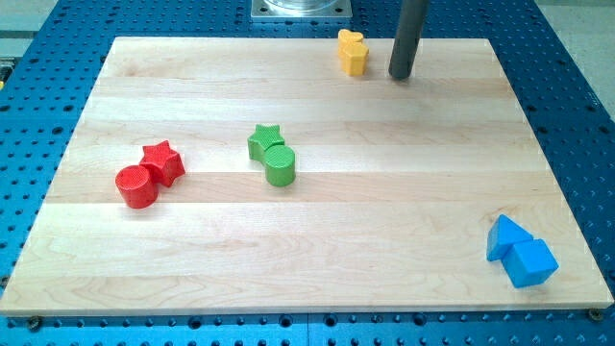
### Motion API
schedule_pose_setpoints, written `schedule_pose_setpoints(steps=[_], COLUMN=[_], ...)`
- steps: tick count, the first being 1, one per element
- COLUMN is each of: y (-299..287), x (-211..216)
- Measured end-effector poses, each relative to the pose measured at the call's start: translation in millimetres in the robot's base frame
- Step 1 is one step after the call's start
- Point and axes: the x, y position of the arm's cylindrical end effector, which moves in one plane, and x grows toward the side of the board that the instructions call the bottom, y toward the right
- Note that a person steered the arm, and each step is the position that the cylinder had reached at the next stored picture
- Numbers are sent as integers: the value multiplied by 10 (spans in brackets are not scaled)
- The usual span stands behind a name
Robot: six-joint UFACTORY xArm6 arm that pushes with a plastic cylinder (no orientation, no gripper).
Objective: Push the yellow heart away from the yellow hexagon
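Observation:
Two yellow blocks stand pressed together at the view's top edge of the wooden board [384, 211]. The lower one looks like the yellow hexagon [355, 61]. The one behind it, partly hidden, looks like the yellow heart [348, 38]. My tip [401, 76] rests on the board just to the right of the yellow pair, a small gap away and not touching either block.
A green star [263, 140] touches a green cylinder [280, 166] near the board's middle. A red star [163, 160] touches a red cylinder [136, 186] at the left. A blue triangle [504, 235] and a blue cube [530, 262] sit at the bottom right corner.

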Motion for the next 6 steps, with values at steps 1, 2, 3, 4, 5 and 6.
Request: schedule_pose_setpoints(steps=[1,2,3,4,5,6], y=[-129,-301,-327,-551,-1240,-1794], x=[-173,-189,-372,-460,-162,-40])
